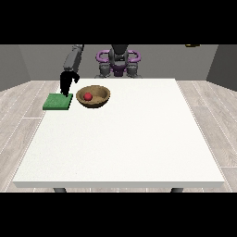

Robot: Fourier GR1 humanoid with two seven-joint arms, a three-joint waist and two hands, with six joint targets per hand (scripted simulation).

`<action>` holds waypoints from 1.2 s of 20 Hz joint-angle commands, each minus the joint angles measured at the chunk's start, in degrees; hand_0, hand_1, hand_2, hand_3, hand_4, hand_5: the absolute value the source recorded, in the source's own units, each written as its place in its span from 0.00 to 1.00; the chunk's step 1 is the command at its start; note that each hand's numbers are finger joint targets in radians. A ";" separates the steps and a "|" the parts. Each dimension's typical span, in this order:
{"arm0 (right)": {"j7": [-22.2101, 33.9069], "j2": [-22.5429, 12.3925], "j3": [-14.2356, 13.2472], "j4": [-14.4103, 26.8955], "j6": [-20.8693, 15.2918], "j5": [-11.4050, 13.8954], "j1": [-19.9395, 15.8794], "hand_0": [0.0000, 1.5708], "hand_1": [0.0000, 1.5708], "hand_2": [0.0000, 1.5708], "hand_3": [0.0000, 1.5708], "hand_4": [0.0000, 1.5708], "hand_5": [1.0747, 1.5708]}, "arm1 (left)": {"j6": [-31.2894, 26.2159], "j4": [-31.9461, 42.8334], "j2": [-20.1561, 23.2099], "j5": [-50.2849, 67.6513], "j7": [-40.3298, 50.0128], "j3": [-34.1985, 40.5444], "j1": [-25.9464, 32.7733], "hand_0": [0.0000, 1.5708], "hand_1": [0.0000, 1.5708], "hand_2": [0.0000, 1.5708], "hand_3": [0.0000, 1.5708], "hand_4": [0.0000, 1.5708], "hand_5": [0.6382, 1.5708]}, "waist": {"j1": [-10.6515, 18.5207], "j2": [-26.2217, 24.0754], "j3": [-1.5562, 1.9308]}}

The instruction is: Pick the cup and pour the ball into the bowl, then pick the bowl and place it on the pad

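A brown wooden bowl [94, 98] stands on the white table [120, 139] at the far left, with a red ball [87, 96] lying inside it. Just left of the bowl lies a flat green pad [58, 102]. The hand at the view's left [67, 83] hangs over the pad's far right corner, close to the bowl's left rim. Its fingers point downward and hold nothing. Part of the yellow cup shows at the view's top edge, right of the middle. No hand shows at the view's right.
The robot's torso [118, 62] stands behind the table's far edge. The grey forearm [73, 58] slants down from it to the hand. Wooden floor surrounds the table.
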 commanded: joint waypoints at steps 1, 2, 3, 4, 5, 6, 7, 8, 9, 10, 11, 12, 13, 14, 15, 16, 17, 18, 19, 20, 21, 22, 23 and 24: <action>-6.53 2.40 0.81 5.02 -0.03 1.30 -0.61 0.00 0.00 0.00 0.00 0.45 0.99 | -5.03 -0.72 4.79 5.02 1.18 3.50 0.81 0.00 0.00 0.00 0.00 0.65 0.99 | -0.74 2.07 0.09; -2.86 1.83 1.52 5.34 -0.53 1.06 -2.31 0.00 0.00 0.00 0.00 0.44 0.99 | -5.99 -1.11 3.92 5.42 0.69 2.91 4.74 0.00 0.00 0.00 0.00 0.63 0.99 | -1.09 0.10 0.07; -5.59 -0.31 0.63 8.90 0.89 1.45 -3.58 0.00 0.00 0.00 0.00 0.41 0.98 | -4.95 -2.11 5.33 6.47 4.15 3.82 1.92 0.00 0.00 0.00 0.00 0.62 0.98 | -0.80 1.31 0.10; -4.76 -0.56 0.03 9.94 0.57 0.86 -3.79 0.00 0.00 0.00 0.00 0.39 0.97 | -6.48 -3.78 4.39 6.63 0.93 3.23 5.95 0.00 0.00 0.00 0.00 0.63 0.98 | 0.63 0.87 0.09; -9.05 0.10 -0.28 11.59 1.72 0.43 -6.10 0.00 0.00 0.00 0.00 0.38 0.97 | -5.53 -3.20 5.98 7.30 0.89 4.50 2.09 0.00 0.00 0.00 0.00 0.63 0.97 | -0.72 4.92 0.11; -5.96 0.65 0.83 11.99 -1.19 1.31 -7.19 0.00 0.00 0.00 0.00 0.37 0.97 | -5.46 -3.86 6.18 7.11 3.90 3.76 5.02 0.00 0.00 0.00 0.00 0.64 0.97 | -1.28 1.18 0.09; -8.63 1.74 1.44 12.77 0.19 1.61 -6.26 0.00 0.00 0.00 0.00 0.37 0.98 | -6.71 -3.14 8.32 8.44 1.71 5.73 4.01 0.00 0.00 0.00 0.00 0.64 0.96 | -2.07 3.48 0.09; -10.76 2.87 1.11 14.56 -1.78 2.07 -6.62 0.00 0.00 0.00 0.00 0.36 0.98 | -6.42 -5.45 5.78 9.10 3.54 4.23 5.96 0.00 0.00 0.00 0.00 0.64 0.96 | -0.13 1.86 0.10; -10.51 4.97 3.28 11.61 -1.31 2.67 -6.95 0.00 0.00 0.00 0.00 0.34 0.97 | -8.64 -0.58 12.79 9.91 2.11 8.34 2.04 0.00 0.00 0.00 0.00 0.64 0.96 | -3.39 4.86 0.07; -10.94 0.66 1.86 16.06 1.06 2.21 -8.83 0.00 0.00 0.00 0.00 0.35 0.97 | -5.88 -4.35 9.31 8.85 1.59 6.07 5.07 0.00 0.00 0.00 0.00 0.64 0.96 | -3.15 4.59 0.09; -11.80 -0.09 1.01 16.71 2.69 1.34 -7.77 0.00 0.00 0.00 0.00 0.34 0.96 | -8.50 -4.10 10.10 10.61 0.09 7.34 7.11 0.00 0.00 0.00 0.00 0.65 0.96 | -2.37 5.03 0.09; -14.30 1.81 1.43 18.46 -0.10 2.60 -8.89 0.00 0.00 0.00 0.00 0.33 0.97 | -9.94 -4.88 11.68 11.71 2.54 6.81 4.35 0.00 0.00 0.00 0.00 0.64 0.96 | -1.64 6.02 0.10; -17.15 -0.46 0.68 19.71 3.01 2.42 -8.51 0.00 0.00 0.00 0.00 0.33 0.96 | -5.99 -6.02 10.02 10.09 0.87 6.83 4.09 0.00 0.00 0.00 0.00 0.65 0.97 | -2.31 9.03 0.13; -16.50 -2.63 -0.85 22.82 4.16 1.38 -9.44 0.00 0.00 0.00 0.00 0.32 0.96 | -7.13 -8.15 10.88 11.84 5.40 6.26 3.60 0.00 0.00 0.00 0.00 0.65 0.96 | -0.51 7.58 0.15; -17.46 -0.40 0.04 20.85 1.71 1.91 -10.05 0.00 0.00 0.00 0.00 0.32 0.96 | -8.28 -6.14 12.64 12.56 3.19 8.03 3.86 0.00 0.00 0.00 0.00 0.65 0.96 | -1.39 8.60 0.11; -18.15 -0.01 -0.19 20.74 2.20 1.54 -8.22 0.00 0.00 0.00 0.00 0.30 0.95 | -9.45 -6.73 11.83 12.82 1.91 7.77 6.17 0.00 0.00 0.00 0.00 0.65 0.96 | -0.86 8.47 0.11; -18.77 -0.87 0.22 20.51 2.79 2.30 -6.71 0.00 0.00 0.00 0.00 0.30 0.96 | -9.47 -6.94 12.77 12.99 2.30 8.21 5.73 0.00 0.00 0.00 0.00 0.65 0.96 | -1.24 8.42 0.11; -18.56 -0.69 0.82 19.81 3.60 2.18 -8.24 0.00 0.00 0.00 0.00 0.30 0.95 | -7.05 -6.94 12.05 11.42 1.87 7.75 5.43 0.00 0.00 0.00 0.00 0.64 0.97 | -2.44 9.37 0.11; -19.14 -1.04 0.00 19.98 2.20 1.98 -9.12 0.00 0.00 0.00 0.00 0.28 0.95 | -9.73 -7.68 13.08 12.43 0.69 7.82 5.60 0.00 0.00 0.00 0.00 0.65 0.97 | -0.45 11.01 0.11; -16.49 -0.27 0.60 19.77 0.63 2.17 -10.23 0.00 0.00 0.00 0.00 0.29 0.95 | -8.26 -8.76 10.88 11.80 2.37 5.93 5.56 0.00 0.00 0.00 0.00 0.65 0.97 | -0.10 9.61 0.12; -15.57 2.63 2.04 17.91 -1.39 2.77 -9.73 0.00 0.00 0.00 0.00 0.29 0.95 | -7.89 -7.73 10.70 11.05 0.70 6.10 5.98 0.00 0.00 0.00 0.00 0.65 0.96 | -1.40 9.27 0.07; -16.93 1.33 0.14 19.79 -0.97 1.67 -10.10 0.00 0.00 0.00 0.00 0.29 0.95 | -8.10 -9.33 10.92 12.99 3.77 6.18 4.73 0.00 0.00 0.00 0.00 0.65 0.97 | 0.37 9.14 0.13; -15.31 2.72 1.99 17.72 -1.00 2.37 -9.98 0.00 0.00 0.00 0.00 0.27 0.95 | -8.32 -6.60 12.70 13.28 3.66 7.72 4.32 0.00 0.00 0.00 0.00 0.65 0.96 | -1.10 8.80 0.08; -17.65 2.95 1.26 18.63 -0.39 1.95 -9.57 0.00 0.00 0.00 0.00 0.28 0.95 | -9.42 -7.82 13.98 14.58 4.01 8.23 2.94 0.00 0.00 0.00 0.00 0.65 0.96 | -0.01 9.78 0.12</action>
